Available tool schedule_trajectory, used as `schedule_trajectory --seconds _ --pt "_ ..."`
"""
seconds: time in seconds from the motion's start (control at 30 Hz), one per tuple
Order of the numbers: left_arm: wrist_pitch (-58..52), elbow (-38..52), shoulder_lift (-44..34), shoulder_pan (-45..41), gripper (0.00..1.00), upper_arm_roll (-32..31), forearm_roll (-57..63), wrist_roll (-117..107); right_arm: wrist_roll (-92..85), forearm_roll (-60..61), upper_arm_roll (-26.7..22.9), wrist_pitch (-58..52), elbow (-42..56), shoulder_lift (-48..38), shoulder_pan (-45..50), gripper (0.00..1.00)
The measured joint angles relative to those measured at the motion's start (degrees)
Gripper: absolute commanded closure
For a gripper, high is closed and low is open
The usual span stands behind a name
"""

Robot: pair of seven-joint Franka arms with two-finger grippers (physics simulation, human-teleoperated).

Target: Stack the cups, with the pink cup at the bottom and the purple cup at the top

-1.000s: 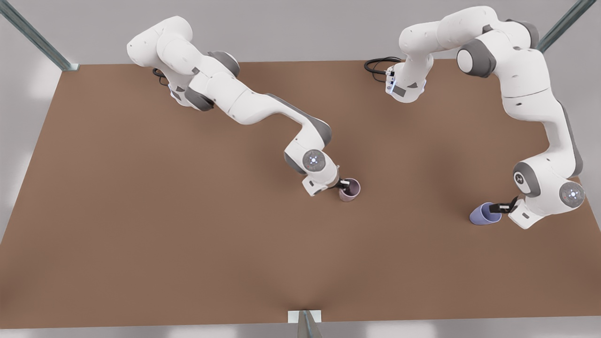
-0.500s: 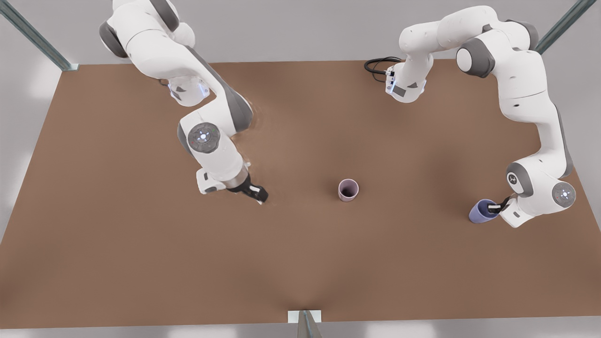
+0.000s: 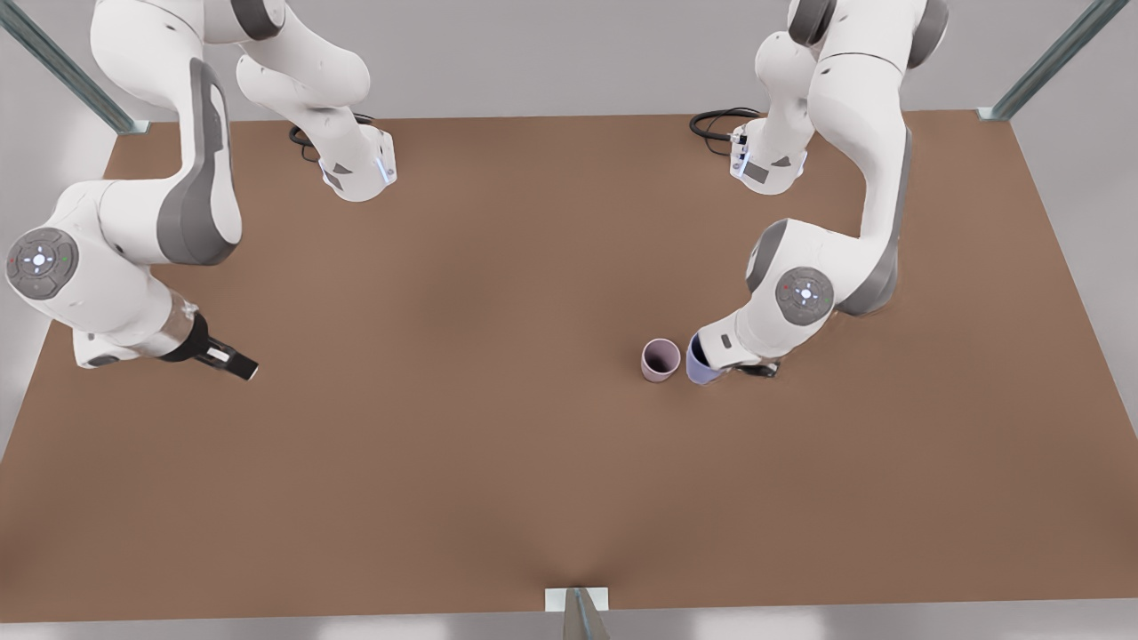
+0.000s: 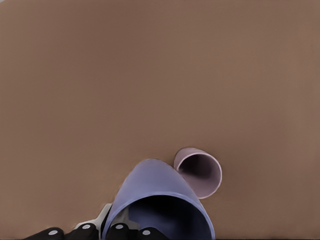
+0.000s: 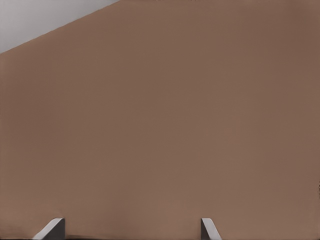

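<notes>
Now left fingers (image 4: 95, 231) pinching purple cup (image 3: 699, 366) beside pink cup (image 3: 660, 360) — right fingers (image 5: 52, 227) spread, empty.

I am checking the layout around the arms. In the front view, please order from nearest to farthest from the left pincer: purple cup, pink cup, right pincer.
1. purple cup: held in the left pincer, right of centre.
2. pink cup: standing just beside it, toward the front view's left.
3. right pincer: open, waiting far off at the front view's left.
</notes>
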Motion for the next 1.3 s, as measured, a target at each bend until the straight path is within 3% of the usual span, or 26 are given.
schedule_trajectory --seconds 0.3,1.3 --pt "0.9 -8.3 -0.3 -0.4 0.79 -4.0 -0.6 -16.7 -21.8 -0.1 1.4 -0.6 0.2 -0.3 0.2 0.0" --pt "8.8 -9.3 4.5 -0.5 0.79 -4.3 -1.6 -37.5 -23.0 0.6 2.5 -4.6 0.3 0.0 0.2 0.0"
